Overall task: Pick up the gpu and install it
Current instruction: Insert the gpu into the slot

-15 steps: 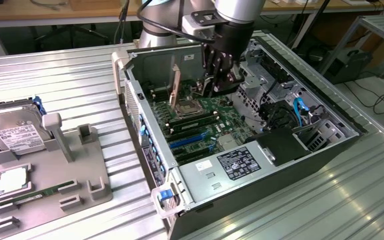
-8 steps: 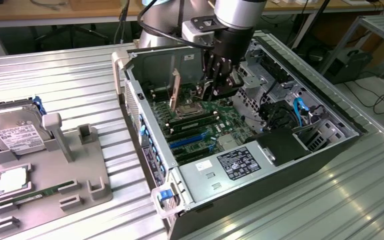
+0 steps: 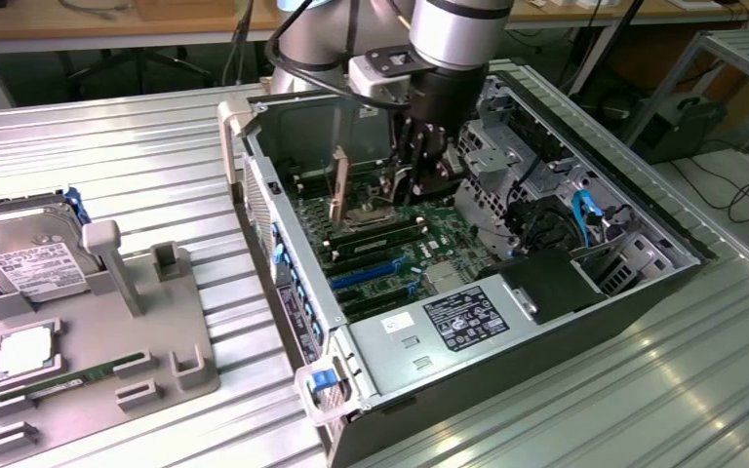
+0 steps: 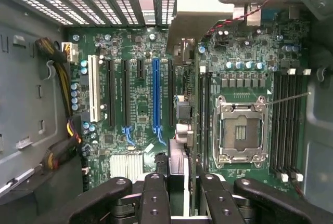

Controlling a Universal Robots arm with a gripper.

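My gripper (image 3: 416, 174) is low inside the open computer case (image 3: 255, 185), above the motherboard. In the wrist view the gpu (image 4: 182, 107) is seen edge-on between my two black fingers (image 4: 155, 195), which are shut on it. Its silver end bracket (image 4: 200, 11) points toward the case's rear slot openings. The card hangs upright over the motherboard, between the long blue slot (image 4: 156, 96) and the memory slots beside the processor socket (image 4: 240, 130). Whether its lower edge touches a slot is hidden by the card itself.
On the exterior view's left a grey fixture (image 3: 121, 341) holds a silver hard drive (image 3: 30, 258) and a narrow green memory stick (image 3: 69, 382). Inside the case are the drive cage (image 3: 505, 166), the power supply (image 3: 466, 317) and yellow-black cables (image 4: 54, 73).
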